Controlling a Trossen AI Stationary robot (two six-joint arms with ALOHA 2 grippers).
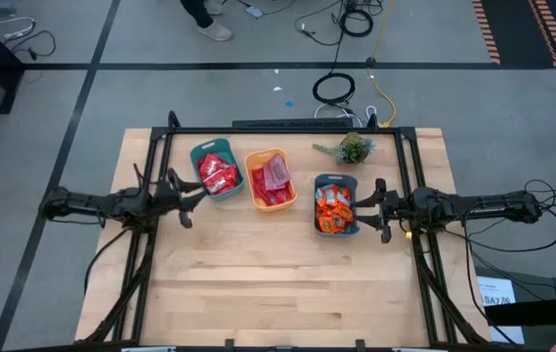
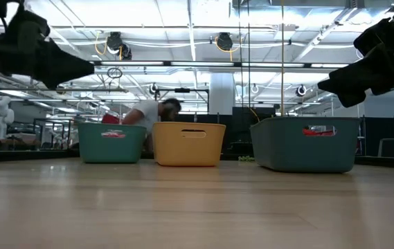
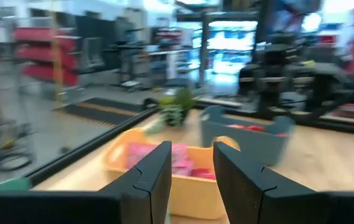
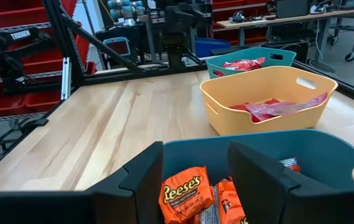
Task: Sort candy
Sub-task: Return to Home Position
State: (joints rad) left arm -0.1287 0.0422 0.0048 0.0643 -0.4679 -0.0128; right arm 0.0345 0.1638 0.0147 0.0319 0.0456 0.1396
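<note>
While both arms hover at opposite sides of the tabletop (image 1: 278,284), three bins hold the candy: red candies (image 1: 219,177) in the teal bin (image 1: 197,154), pink-mauve packets (image 1: 276,173) in the yellow bin (image 1: 250,186), orange Reese's cups (image 4: 181,190) in the dark blue bin (image 4: 326,155). Left tool (image 3: 192,149) and right tool (image 4: 195,149): narrowly parted, empty.

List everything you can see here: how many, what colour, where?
Table: one, pale wood, under everything.
Teal bin: one, left in the row, holding red candy.
Yellow bin: one, middle, holding pink and red packets.
Dark blue bin: one, right, holding orange candy.
Plant: one, green, table's back edge.
Cables: several, black and yellow, floor beyond the table.
Person: one, in the room behind the bins.
Left hand: one, dark, open, raised beside the teal bin.
Right hand: one, dark, open, raised beside the dark blue bin.
</note>
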